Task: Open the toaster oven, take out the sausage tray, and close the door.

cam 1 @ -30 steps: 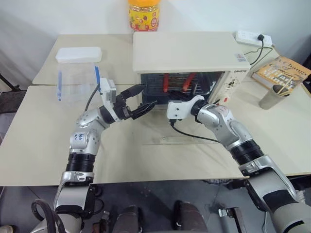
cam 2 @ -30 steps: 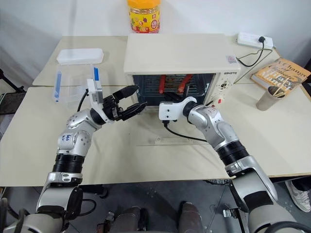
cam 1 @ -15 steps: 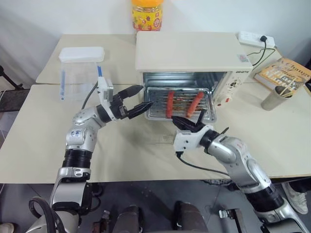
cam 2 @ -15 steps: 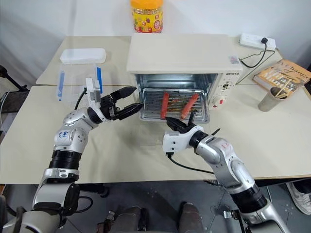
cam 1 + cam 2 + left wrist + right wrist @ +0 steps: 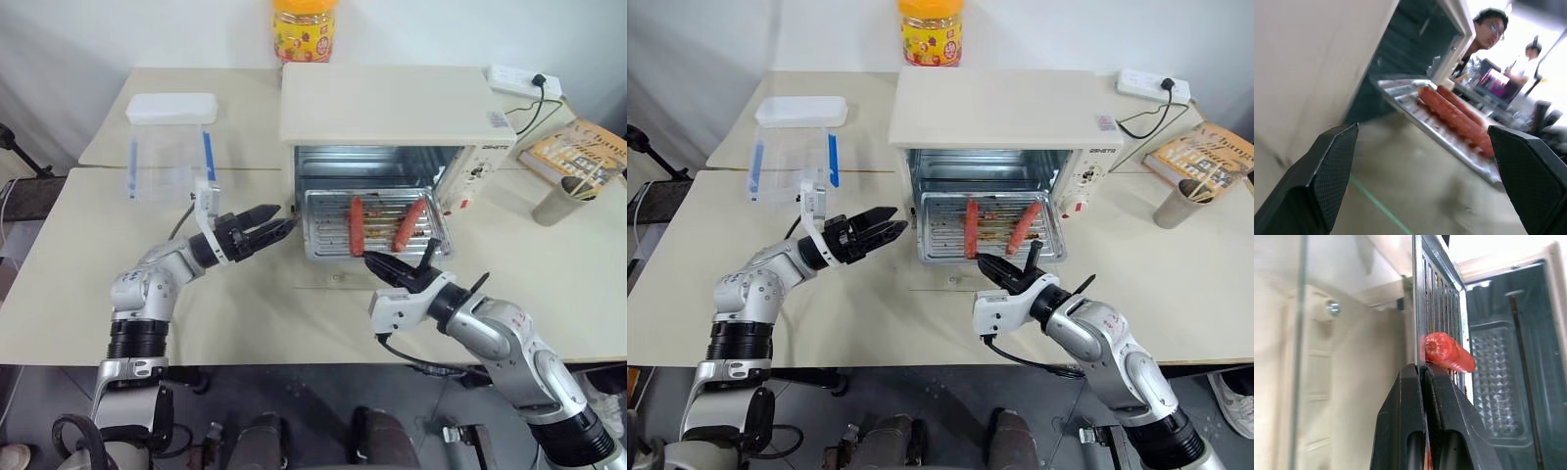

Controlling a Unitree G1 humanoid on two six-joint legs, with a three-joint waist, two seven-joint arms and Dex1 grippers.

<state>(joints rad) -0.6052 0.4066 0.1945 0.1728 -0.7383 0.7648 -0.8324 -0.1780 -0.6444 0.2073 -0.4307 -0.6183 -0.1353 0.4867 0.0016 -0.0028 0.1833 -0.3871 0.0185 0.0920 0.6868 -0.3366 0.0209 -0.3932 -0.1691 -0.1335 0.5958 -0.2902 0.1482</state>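
Head view: the toaster oven [image 5: 392,108] sits on the surface [image 5: 88,304], its sausage tray [image 5: 377,227] half drawn out. The right hand [image 5: 375,262] pinches the tray's front rim; the left hand [image 5: 277,223], spread wide, hovers beside the tray.

Left wrist view: fingers [image 5: 1322,181] apart, tray [image 5: 1449,142] between them.

Right wrist view: fingers [image 5: 1449,416] clamped on the tray's edge [image 5: 1418,308].

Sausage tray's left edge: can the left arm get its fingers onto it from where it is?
Probably yes. The left gripper is open and points at the sausage tray, with only bare table between them; the right gripper is shut on the tray's front rim, away from that edge.
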